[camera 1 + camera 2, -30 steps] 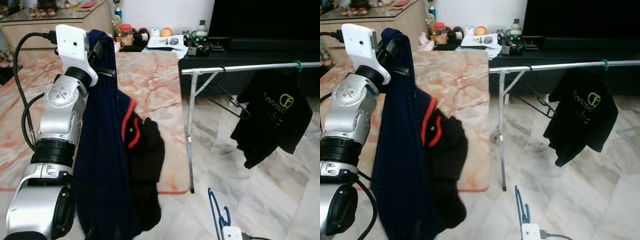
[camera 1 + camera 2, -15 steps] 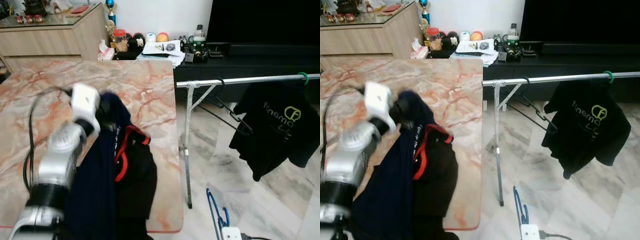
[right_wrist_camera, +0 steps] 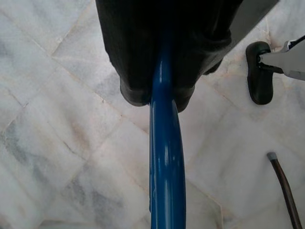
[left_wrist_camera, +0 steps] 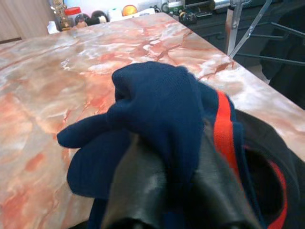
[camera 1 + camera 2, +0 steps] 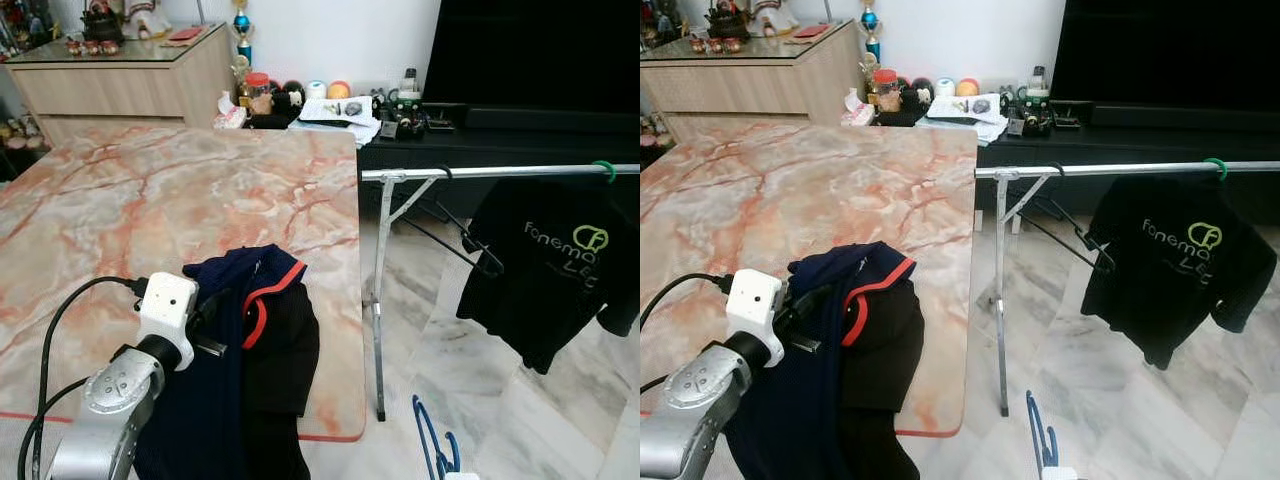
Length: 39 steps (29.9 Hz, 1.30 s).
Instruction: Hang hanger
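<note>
Since a second ago your left arm has dropped from way up high to low over the marble table (image 5: 120, 210), so the navy garment (image 5: 215, 390) now slumps on the table edge. Your left gripper (image 4: 157, 210) has the navy cloth bunched over its fingers, clamped on it. Your right gripper (image 3: 159, 98) is pinched shut on the blue hanger (image 3: 167, 167), held low over the floor, well below the drying rail (image 5: 500, 171) with the black T-shirt (image 5: 555, 265).
</note>
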{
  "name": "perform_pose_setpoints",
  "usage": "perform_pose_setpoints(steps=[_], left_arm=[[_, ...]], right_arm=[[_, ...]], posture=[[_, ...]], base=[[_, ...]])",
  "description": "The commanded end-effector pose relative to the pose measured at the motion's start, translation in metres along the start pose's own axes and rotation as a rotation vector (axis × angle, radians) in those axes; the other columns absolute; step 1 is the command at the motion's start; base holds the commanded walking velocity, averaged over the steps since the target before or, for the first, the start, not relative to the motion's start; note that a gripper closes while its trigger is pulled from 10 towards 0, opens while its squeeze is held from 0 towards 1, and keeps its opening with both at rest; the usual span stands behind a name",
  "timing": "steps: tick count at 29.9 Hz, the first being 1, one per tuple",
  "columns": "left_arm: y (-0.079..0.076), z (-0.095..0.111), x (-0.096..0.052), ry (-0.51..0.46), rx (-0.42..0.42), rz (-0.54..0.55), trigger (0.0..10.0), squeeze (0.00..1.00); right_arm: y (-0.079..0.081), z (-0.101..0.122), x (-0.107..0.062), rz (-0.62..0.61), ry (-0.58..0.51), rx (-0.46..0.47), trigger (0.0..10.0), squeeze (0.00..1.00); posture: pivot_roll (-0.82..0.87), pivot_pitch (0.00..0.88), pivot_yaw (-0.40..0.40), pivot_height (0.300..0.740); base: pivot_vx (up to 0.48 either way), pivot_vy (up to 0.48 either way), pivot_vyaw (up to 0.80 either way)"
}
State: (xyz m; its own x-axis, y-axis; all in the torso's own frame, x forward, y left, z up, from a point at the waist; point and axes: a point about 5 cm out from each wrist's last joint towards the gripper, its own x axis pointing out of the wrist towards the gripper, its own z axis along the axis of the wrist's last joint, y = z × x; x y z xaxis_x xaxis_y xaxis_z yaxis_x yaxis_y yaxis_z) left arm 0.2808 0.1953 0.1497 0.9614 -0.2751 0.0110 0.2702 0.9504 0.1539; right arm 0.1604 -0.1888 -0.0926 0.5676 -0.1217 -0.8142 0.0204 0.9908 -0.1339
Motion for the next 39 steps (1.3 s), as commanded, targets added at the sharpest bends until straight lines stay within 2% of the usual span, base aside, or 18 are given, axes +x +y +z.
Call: perform_pose_setpoints(steps=[1, 8, 15, 21, 27, 30, 31, 33, 34, 36, 37, 38, 39], left_arm=[[0.002, 0.007, -0.002, -0.018, -0.001, 0.004, 10.0, 1.00], [0.001, 0.004, -0.011, 0.009, 0.012, -0.052, 10.0, 1.00], [0.014, 0.006, -0.021, 0.010, 0.039, -0.016, 10.0, 1.00], [0.039, 0.007, -0.034, 0.009, 0.077, 0.098, 10.0, 1.00], [0.045, 0.013, -0.038, -0.021, 0.074, 0.106, 10.0, 1.00], [0.051, 0.016, -0.039, -0.043, 0.042, 0.148, 10.0, 1.00], [0.058, 0.015, -0.040, -0.060, 0.002, 0.215, 10.0, 1.00], [0.063, 0.014, -0.041, -0.073, -0.029, 0.266, 10.0, 1.00], [0.070, 0.011, -0.044, -0.086, -0.069, 0.350, 10.0, 1.00], [0.072, 0.008, -0.045, -0.093, -0.108, 0.403, 10.0, 1.00], [0.068, 0.006, -0.046, -0.094, -0.116, 0.398, 10.0, 0.55], [0.063, 0.004, -0.046, -0.084, -0.104, 0.372, 10.0, 0.00], [0.058, 0.002, -0.046, -0.075, -0.094, 0.351, 10.0, 0.00]], right_arm=[[0.002, -0.002, 0.000, 0.007, 0.012, -0.001, 10.0, 0.00], [0.003, -0.005, -0.001, 0.013, 0.022, -0.004, 10.0, 0.00], [0.003, -0.008, -0.002, 0.014, 0.031, -0.003, 10.0, 0.00], [0.001, -0.008, -0.001, 0.009, 0.034, -0.002, 10.0, 0.00], [-0.001, -0.008, -0.001, 0.008, 0.036, -0.005, 10.0, 0.00], [-0.002, -0.008, -0.001, 0.007, 0.037, -0.006, 10.0, 0.00], [-0.002, -0.008, -0.001, 0.006, 0.038, -0.006, 10.0, 0.00], [-0.002, -0.008, -0.001, 0.006, 0.038, -0.006, 10.0, 0.00], [-0.003, -0.008, -0.001, 0.006, 0.038, -0.008, 10.0, 0.00], [-0.003, -0.008, -0.001, 0.006, 0.038, -0.008, 10.0, 0.00], [-0.003, -0.008, -0.001, 0.006, 0.039, -0.009, 10.0, 0.00], [-0.003, -0.008, -0.001, 0.007, 0.039, -0.009, 10.0, 0.00], [-0.003, -0.008, -0.001, 0.007, 0.039, -0.009, 10.0, 0.00]], posture=[[0.07, 0.080, 0.034, 0.740], [0.07, 0.071, 0.040, 0.740], [0.07, 0.065, 0.040, 0.740], [0.08, 0.082, 0.030, 0.740], [0.08, 0.088, 0.025, 0.740], [0.08, 0.088, 0.024, 0.740], [0.08, 0.089, 0.023, 0.740], [0.08, 0.089, 0.023, 0.740], [0.08, 0.089, 0.023, 0.740], [0.07, 0.091, 0.021, 0.740], [0.07, 0.092, 0.020, 0.740], [0.07, 0.093, 0.019, 0.740], [0.07, 0.094, 0.020, 0.740]], base=[[0.000, 0.000, 0.00], [0.000, 0.000, 0.00], [0.000, 0.000, 0.00], [0.000, 0.000, 0.00], [0.000, 0.000, 0.00], [0.000, 0.000, 0.00], [0.000, 0.000, 0.00], [0.000, 0.000, 0.00], [0.000, 0.000, 0.00], [0.000, 0.000, 0.00], [0.000, 0.000, 0.00], [0.000, 0.000, 0.00], [0.000, 0.000, 0.00]])
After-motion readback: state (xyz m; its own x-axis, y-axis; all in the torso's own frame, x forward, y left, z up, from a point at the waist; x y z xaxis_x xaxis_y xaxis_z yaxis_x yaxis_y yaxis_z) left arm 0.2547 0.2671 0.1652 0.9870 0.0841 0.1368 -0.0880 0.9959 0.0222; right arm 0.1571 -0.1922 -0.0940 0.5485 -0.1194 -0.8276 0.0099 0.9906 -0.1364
